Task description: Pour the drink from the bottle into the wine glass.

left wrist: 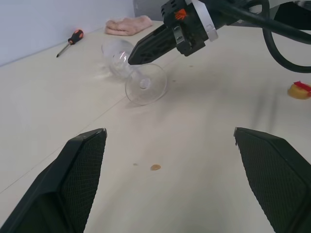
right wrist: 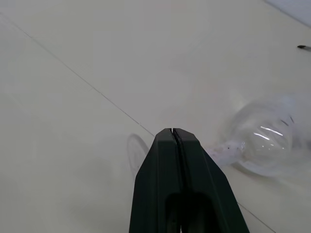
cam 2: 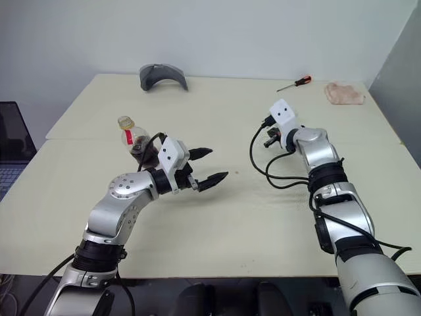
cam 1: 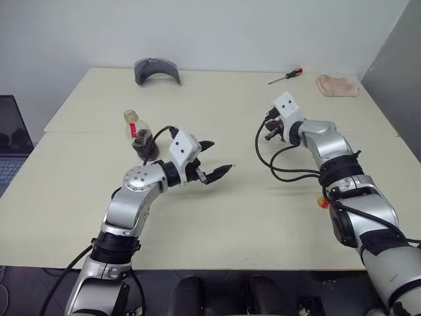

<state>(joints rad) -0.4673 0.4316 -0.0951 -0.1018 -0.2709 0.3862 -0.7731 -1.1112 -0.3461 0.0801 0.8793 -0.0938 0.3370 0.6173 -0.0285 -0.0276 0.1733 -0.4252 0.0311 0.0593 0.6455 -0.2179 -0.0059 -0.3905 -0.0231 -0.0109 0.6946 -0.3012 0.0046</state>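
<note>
While the left gripper (cam 1: 219, 158) hangs over the table (cam 1: 237, 217) with its black fingers spread wide and nothing between them, the bottle (cam 1: 140, 135) stands upright just behind its wrist, dark drink (cam 1: 145, 145) low in its belly (the cap (left wrist: 299, 90) lies off by the right arm). The right gripper (right wrist: 174, 138) has its fingers pressed together, tips at the stem of the wine glass (left wrist: 131, 73), which lies tipped on its side.
</note>
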